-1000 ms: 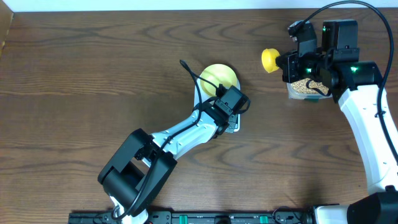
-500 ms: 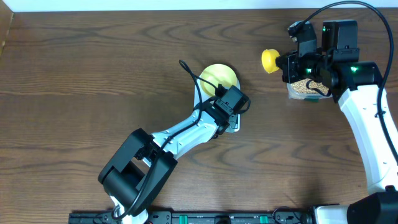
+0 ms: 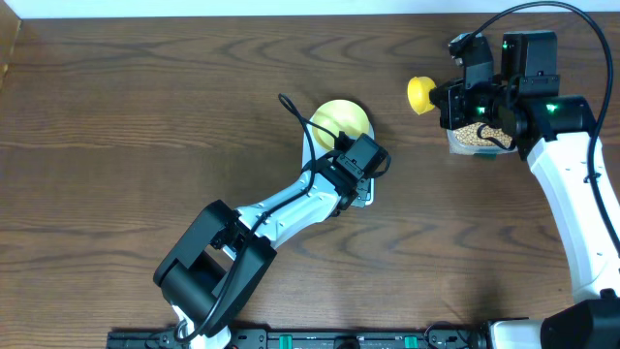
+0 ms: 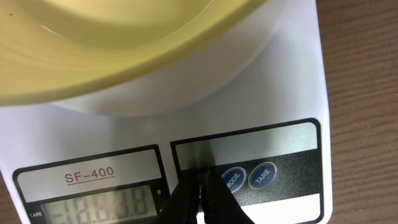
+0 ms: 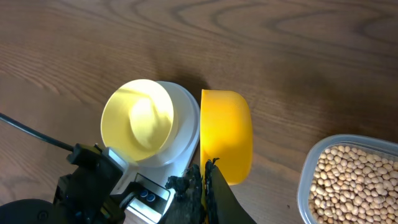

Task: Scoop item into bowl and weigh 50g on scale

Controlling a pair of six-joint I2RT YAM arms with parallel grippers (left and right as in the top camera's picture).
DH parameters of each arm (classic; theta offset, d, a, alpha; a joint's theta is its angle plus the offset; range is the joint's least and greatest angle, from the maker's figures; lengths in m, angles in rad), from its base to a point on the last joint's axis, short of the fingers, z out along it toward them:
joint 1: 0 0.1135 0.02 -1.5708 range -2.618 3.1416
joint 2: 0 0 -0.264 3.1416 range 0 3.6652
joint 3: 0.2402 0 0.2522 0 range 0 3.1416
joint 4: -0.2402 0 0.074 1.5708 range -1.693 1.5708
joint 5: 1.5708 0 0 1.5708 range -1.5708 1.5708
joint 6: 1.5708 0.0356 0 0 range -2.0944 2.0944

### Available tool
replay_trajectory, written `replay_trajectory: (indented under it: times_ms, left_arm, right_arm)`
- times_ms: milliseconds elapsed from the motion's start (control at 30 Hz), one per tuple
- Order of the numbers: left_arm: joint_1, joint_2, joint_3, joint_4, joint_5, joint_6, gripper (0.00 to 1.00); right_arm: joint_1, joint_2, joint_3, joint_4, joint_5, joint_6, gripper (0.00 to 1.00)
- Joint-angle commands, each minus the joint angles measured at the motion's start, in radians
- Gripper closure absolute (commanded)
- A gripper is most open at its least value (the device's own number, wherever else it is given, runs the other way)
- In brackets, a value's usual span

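Observation:
The pale yellow bowl (image 3: 341, 120) (image 5: 138, 120) stands on the white scale (image 3: 364, 198) (image 4: 292, 93) and looks empty. My left gripper (image 4: 200, 182) (image 3: 356, 174) is shut, with its tips on the scale's front panel just left of the blue MODE button (image 4: 232, 178). The grey display (image 4: 99, 208) shows faint digits. My right gripper (image 5: 204, 180) (image 3: 450, 97) is shut on the handle of a bright yellow scoop (image 5: 227, 134) (image 3: 420, 94), held in the air between the scale and the tub. The beige beans (image 5: 354, 180) (image 3: 473, 136) lie in a clear tub.
The clear plastic tub (image 5: 309, 163) sits at the back right, under the right wrist. A black cable (image 3: 300, 114) runs from the left arm past the bowl. Bare brown wooden table (image 3: 145, 116) surrounds the scale.

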Motion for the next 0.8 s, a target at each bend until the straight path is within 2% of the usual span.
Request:
replay_trajectory:
  times_ms: [0,567,767]
  left_arm:
    - [0.002,0.078,-0.032,-0.005,0.016,-0.002,0.92]
    - [0.002,0.063,-0.032,-0.03,0.001,-0.014,0.92]
    - [0.002,0.056,-0.032,-0.051,-0.045,-0.066,0.92]
  right_arm:
    - [-0.004,-0.002,0.019,-0.001,-0.002,-0.013,0.99]
    - [-0.004,-0.002,0.019,-0.001,0.002,-0.013,0.99]
    - [-0.004,-0.002,0.019,-0.001,0.001,-0.013,0.99]
